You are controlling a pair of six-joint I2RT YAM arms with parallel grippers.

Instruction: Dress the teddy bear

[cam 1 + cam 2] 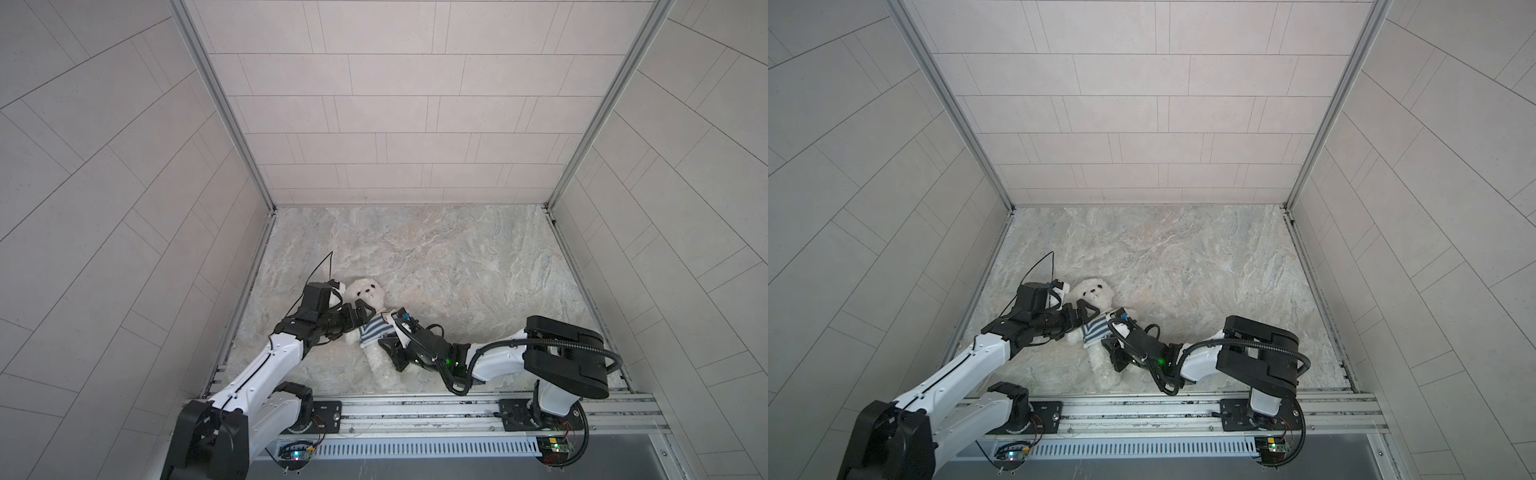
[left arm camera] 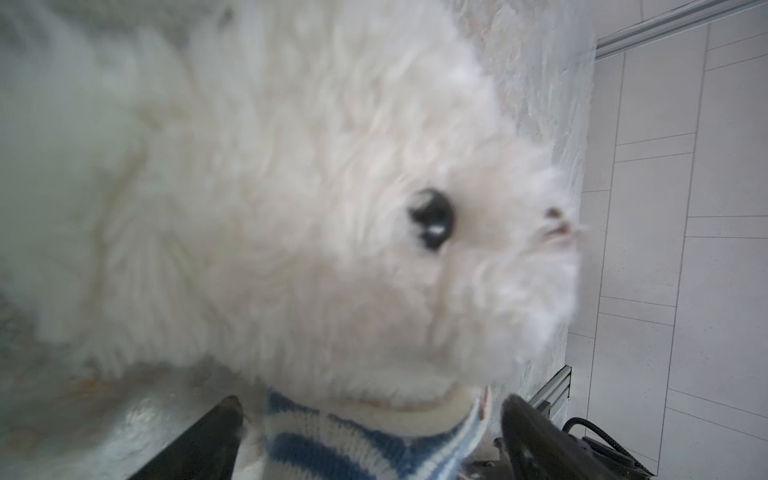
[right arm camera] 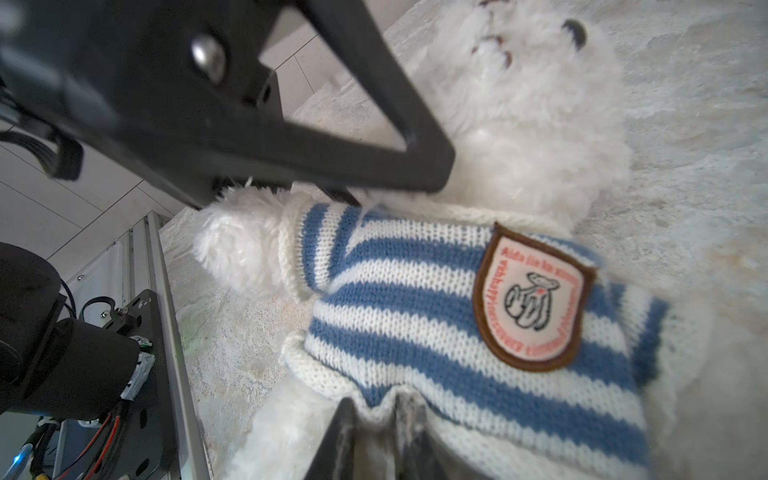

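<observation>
Pulling down the shirt (image 1: 374, 328) hem is apparently being required next. In both top views, the teddy bear (image 1: 368, 293) is lying on the desk (image 1: 457, 270). Left wrist view: its neck is being straddled by the open left end effector (image 2: 370, 415). Right wrist view: the hem is being pinched by the right end effector (image 3: 376, 419).

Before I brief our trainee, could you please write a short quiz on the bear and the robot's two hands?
1. True or false: the fluffy white teddy bear lies face up on the marble-patterned table.
2. What does the right hand pinch? A: the bear's ear. B: the hem of the blue-and-white striped knitted shirt. C: nothing.
3. Fill in: the left hand, at the bear's neck, has its jaws ___.

Key: 1 true; 2 B; 3 open.
</observation>
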